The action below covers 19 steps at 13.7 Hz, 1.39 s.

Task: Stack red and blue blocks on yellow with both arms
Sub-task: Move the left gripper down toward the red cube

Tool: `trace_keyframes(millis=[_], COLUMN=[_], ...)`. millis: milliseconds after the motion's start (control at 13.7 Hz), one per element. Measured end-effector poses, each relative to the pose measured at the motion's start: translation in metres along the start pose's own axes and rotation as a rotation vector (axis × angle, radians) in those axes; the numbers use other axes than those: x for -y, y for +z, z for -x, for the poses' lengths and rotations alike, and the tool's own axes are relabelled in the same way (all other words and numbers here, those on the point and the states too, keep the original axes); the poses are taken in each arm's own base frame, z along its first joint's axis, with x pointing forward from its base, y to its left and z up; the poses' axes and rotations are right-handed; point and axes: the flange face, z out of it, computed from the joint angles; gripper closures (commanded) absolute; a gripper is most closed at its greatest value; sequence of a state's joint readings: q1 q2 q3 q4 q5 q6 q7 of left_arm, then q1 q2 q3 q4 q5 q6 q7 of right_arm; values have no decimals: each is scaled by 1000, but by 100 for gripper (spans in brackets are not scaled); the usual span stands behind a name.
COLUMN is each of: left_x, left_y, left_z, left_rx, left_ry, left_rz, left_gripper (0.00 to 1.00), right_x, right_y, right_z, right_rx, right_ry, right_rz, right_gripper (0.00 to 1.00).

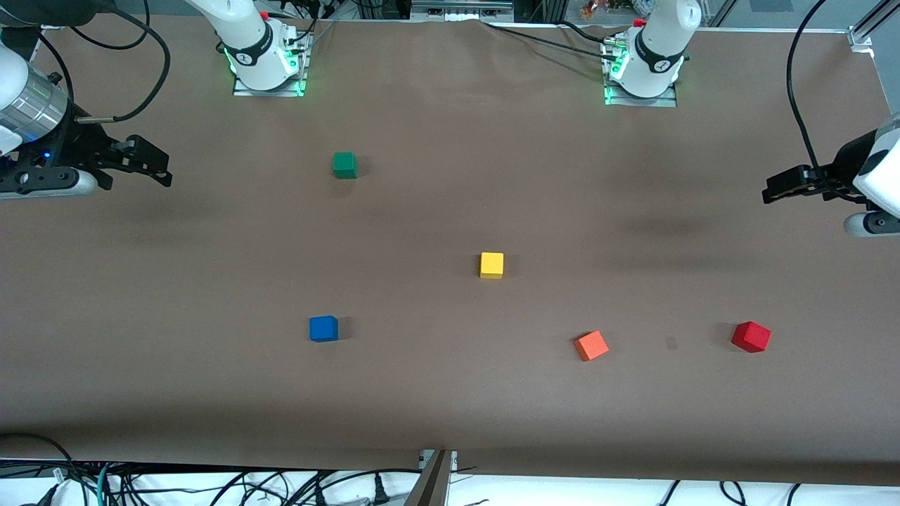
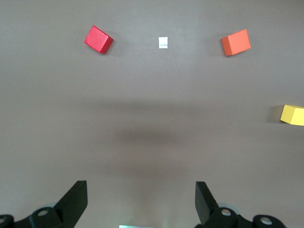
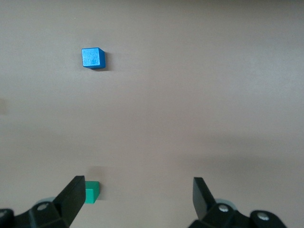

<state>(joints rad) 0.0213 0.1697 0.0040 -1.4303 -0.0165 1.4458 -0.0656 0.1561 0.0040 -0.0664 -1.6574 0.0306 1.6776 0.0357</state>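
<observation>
Starting at the right arm's end of the brown table [image 1: 450,407]: right gripper [image 1: 167,169] up in the air over bare tabletop near that edge, waiting. Fingers spread wide in the right wrist view [image 3: 137,183], released, nothing between them.

Next along, green cube [image 1: 344,165], flat on the table, the cube farthest from the front camera; seen in the right wrist view just beside one fingertip [image 3: 91,192], not gripped. Nearer to the camera than the green one and well apart from it, blue block [image 1: 323,328], alone on the table, also visible from the right wrist [image 3: 92,58].

Around the middle of the table, yellow cube [image 1: 491,265], resting flat with nothing on top; clipped by the edge of the left wrist view [image 2: 292,115].

Toward the left arm's end and nearer to the camera than the yellow, orange cube [image 1: 591,346], turned at an angle [image 2: 235,42]. Then a small pale tape mark [image 2: 163,42] on the tabletop, between orange and red. Then red block [image 1: 751,336], also turned at an angle [image 2: 99,39], on the table, well apart from yellow.

Last, left gripper [image 1: 766,193] aloft over bare table at the left arm's end, waiting too. Fingers wide apart [image 2: 141,187], released, holding nothing.
</observation>
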Motion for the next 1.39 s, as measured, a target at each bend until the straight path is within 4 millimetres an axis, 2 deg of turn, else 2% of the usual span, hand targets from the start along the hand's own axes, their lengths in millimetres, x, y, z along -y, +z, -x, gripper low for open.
trace_keyframes(millis=[366,585,732,1024,1390], left_x=[3,21,28,42,67], left_y=[2,18,45,125,215], left_z=[-3,-23,-51,-113,-162], left_rx=[4,21,39,16,-32], left_ry=[-6,-30,-8,126,364], left_rz=[0,0,-1,-21,-32], left_gripper=[0,0,0,0,0], right_x=[0,0,1,1,1], right_y=[-2,-5,-4,-7,-9], right_z=[0,-1,-2,-4,-5], right_rx=[-5,-11,-9,-29,-39], right_ry=[0,-1,-1,-1,-1], right_rz=[0,0,0,-1,-1], right_gripper=[0,0,0,0,0])
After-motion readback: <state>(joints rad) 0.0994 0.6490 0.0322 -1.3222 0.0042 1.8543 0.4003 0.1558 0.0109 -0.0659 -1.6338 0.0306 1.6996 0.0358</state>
